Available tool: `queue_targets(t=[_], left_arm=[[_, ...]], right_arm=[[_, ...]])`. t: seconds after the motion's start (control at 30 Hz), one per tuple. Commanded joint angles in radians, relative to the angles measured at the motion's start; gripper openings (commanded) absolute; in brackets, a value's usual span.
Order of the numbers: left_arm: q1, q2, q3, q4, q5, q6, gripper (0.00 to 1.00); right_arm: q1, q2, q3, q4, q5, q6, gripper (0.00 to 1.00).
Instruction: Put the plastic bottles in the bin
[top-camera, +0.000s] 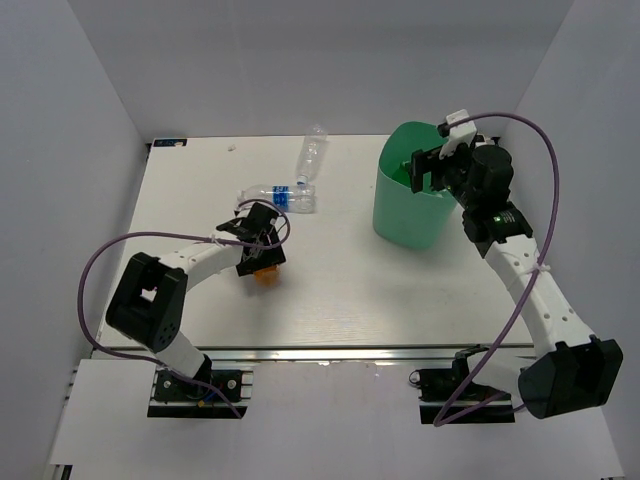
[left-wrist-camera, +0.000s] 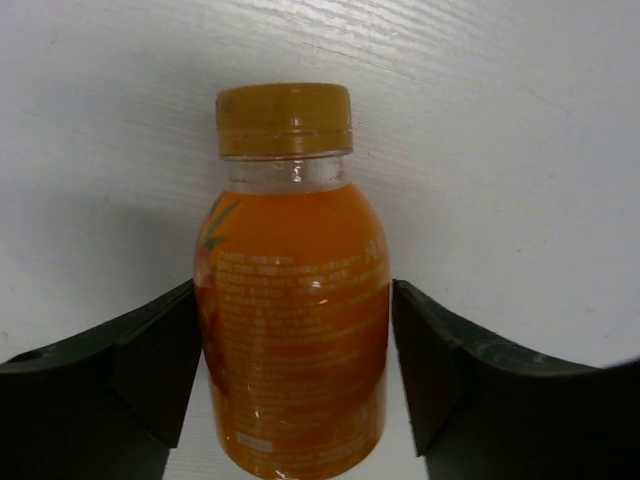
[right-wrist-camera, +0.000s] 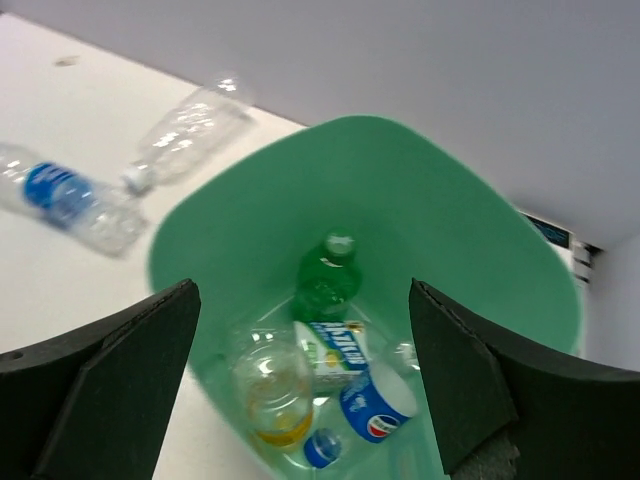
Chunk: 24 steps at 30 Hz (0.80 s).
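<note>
Fingers of your left gripper (left-wrist-camera: 293, 320) pinch the orange bottle (left-wrist-camera: 290, 250), lying on the table (top-camera: 340, 290) well left of the bin (top-camera: 400, 215). Its smooth round body could squirt out if you lift fast. Your right gripper (top-camera: 430, 168) hangs wide open, empty, above the bin. Two clear bottles (top-camera: 280, 197) lie left of it; white walls (top-camera: 300, 70) surround.
</note>
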Motion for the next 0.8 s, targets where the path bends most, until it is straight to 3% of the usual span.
queue_targets(t=[0.0, 0.07, 0.17, 0.2, 0.4, 0.43, 0.63, 0.77], left_arm=[[0.000, -0.014, -0.005, 0.077, 0.051, 0.007, 0.79], [0.000, -0.007, -0.006, 0.086, 0.074, 0.021, 0.66], [0.000, 0.005, -0.009, 0.100, 0.102, 0.035, 0.56], [0.000, 0.010, -0.008, 0.099, 0.102, 0.038, 0.45], [-0.002, -0.039, 0.021, 0.166, 0.170, 0.133, 0.25], [-0.003, -0.083, 0.027, 0.186, 0.225, 0.153, 0.18], [-0.060, -0.353, -0.041, 0.455, 0.445, 0.289, 0.10], [-0.080, -0.511, -0.167, 0.733, 0.681, 0.318, 0.15]], right_arm=[[-0.003, -0.077, -0.025, 0.036, -0.233, -0.030, 0.89], [-0.003, -0.100, -0.027, 0.025, -0.378, -0.048, 0.89], [-0.002, -0.136, -0.032, -0.002, -0.596, -0.048, 0.89], [0.008, -0.143, -0.038, 0.008, -0.621, -0.015, 0.89], [0.136, -0.108, -0.041, -0.035, -0.532, 0.012, 0.89], [0.174, -0.090, -0.059, -0.017, -0.522, 0.043, 0.89], [0.268, -0.010, -0.101, 0.167, -0.497, 0.201, 0.89], [0.278, 0.008, -0.119, 0.247, -0.419, 0.290, 0.89]])
